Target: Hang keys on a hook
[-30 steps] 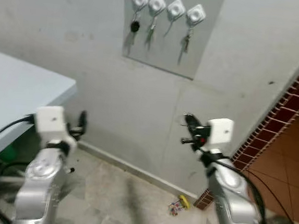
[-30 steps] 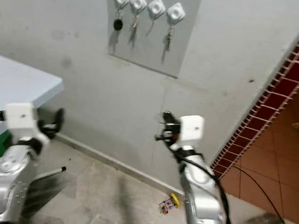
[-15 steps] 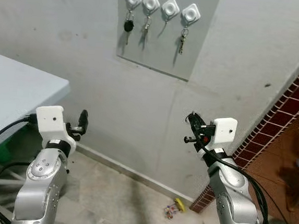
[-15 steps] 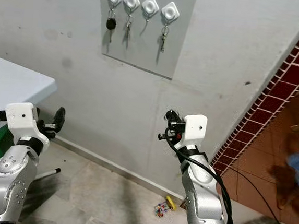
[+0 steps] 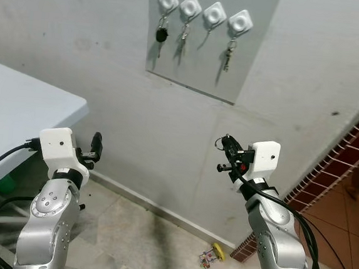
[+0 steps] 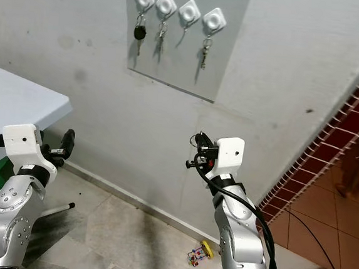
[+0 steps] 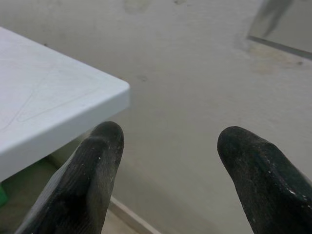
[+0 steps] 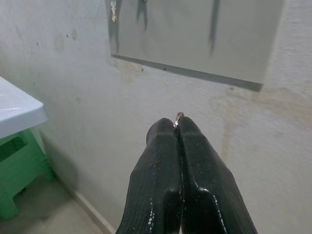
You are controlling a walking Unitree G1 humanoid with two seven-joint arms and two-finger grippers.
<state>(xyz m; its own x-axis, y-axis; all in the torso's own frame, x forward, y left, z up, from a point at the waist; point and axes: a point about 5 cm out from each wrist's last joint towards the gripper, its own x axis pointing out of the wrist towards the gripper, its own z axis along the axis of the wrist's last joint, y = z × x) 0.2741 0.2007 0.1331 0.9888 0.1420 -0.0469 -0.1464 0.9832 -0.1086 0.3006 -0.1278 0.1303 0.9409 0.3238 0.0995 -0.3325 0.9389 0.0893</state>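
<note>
The right claw (image 8: 178, 127) is pinched together on a key ring (image 8: 178, 117), well below the wall panel (image 5: 245, 65) with 4 hooks (image 5: 216, 15). That sliver of grip could let it slip. The left claw (image 7: 168, 156) hangs apart, idle.

A pale grey plastered wall (image 5: 97, 70) faces the camera, marked with smudges and faint stains. A lighter grey panel (image 5: 248, 71) is fixed flat to it, high up. A low skirting strip (image 5: 160, 207) runs along the wall's foot, above a mottled stone-look floor (image 5: 126, 237). At the left stands a white table, its surface (image 5: 18, 111) ending in a corner near the wall. To the right, a band of dark red tiles (image 5: 347, 158) slants beside an orange-tiled floor (image 6: 335, 224).
</note>
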